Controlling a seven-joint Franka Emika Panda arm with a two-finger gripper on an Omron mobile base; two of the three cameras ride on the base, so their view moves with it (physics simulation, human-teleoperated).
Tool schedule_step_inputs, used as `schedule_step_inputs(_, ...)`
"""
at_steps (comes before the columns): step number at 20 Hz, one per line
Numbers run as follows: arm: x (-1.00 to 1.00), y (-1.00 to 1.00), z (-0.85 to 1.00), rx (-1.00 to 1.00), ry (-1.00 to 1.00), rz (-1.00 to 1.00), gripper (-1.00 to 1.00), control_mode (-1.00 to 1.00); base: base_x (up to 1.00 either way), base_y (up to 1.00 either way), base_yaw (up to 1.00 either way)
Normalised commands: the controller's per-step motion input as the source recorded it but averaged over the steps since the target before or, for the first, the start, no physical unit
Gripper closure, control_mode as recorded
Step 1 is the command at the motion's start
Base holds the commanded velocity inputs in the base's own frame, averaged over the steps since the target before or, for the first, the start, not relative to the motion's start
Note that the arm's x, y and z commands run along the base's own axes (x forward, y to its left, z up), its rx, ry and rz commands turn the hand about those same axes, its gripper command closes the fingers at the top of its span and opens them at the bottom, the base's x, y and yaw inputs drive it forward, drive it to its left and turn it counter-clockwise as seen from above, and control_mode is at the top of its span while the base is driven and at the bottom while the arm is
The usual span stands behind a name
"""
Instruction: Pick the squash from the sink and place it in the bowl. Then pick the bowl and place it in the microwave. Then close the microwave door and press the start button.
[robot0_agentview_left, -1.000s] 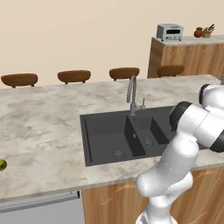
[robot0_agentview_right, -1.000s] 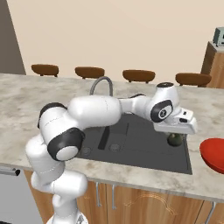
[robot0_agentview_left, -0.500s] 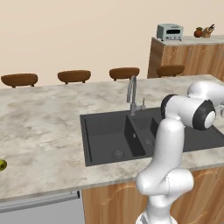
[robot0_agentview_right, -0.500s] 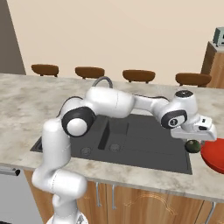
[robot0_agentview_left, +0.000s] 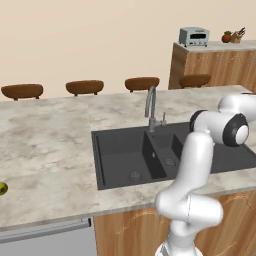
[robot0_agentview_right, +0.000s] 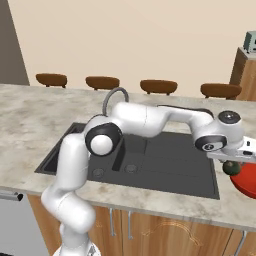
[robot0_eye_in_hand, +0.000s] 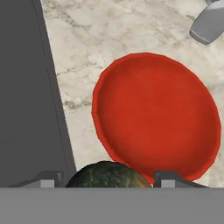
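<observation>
I have the arm stretched across the sink (robot0_agentview_right: 150, 165) to its far right edge, and the whole next move hangs on how the bowl (robot0_eye_in_hand: 157, 118) lies from the gripper (robot0_eye_in_hand: 107, 177). In the hand view the bowl sits just ahead of the fingertips, with its near rim touching the top of the squash (robot0_eye_in_hand: 108, 174) in the picture, so the squash looks to me to be at the bowl's edge and not yet over its middle. The counter (robot0_eye_in_hand: 78, 92) shows as a pale strip between the sink wall and the bowl, off to one side of the gripper.

From the right base view the gripper (robot0_agentview_right: 235, 161) hangs beside the bowl (robot0_agentview_right: 246, 180), and the squash (robot0_agentview_right: 230, 168) is tucked under it, just against the red rim. There is only one arm, so no choice of reach arises.

The bowl is round and shallow, mouth facing up toward the hand; it has no long axis to line up with. The squash is roundish too, so I see no axis worth turning for, and its paler patch faces the camera.

The jaws stand wide, clamped on the squash, one finger at either flank.

My judgement: carry it a little further forward over the bowl's centre before letting go.
</observation>
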Motion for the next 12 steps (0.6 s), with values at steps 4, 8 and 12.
schedule_step_inputs(4, 0.21, -0.32, -0.16, -0.04, -0.08, 0.08, 1.00, -1.00, 0.00, 0.00, 0.00)
schedule_step_inputs(8, 0.09, -0.19, -0.03, -0.07, -0.02, 0.00, 1.00, -1.00, 0.00, 0.00, 0.00)
schedule_step_inputs(12, 0.09, -0.06, -0.24, -0.08, 0.00, 0.00, -1.00, -1.00, 0.00, 0.00, 0.00)
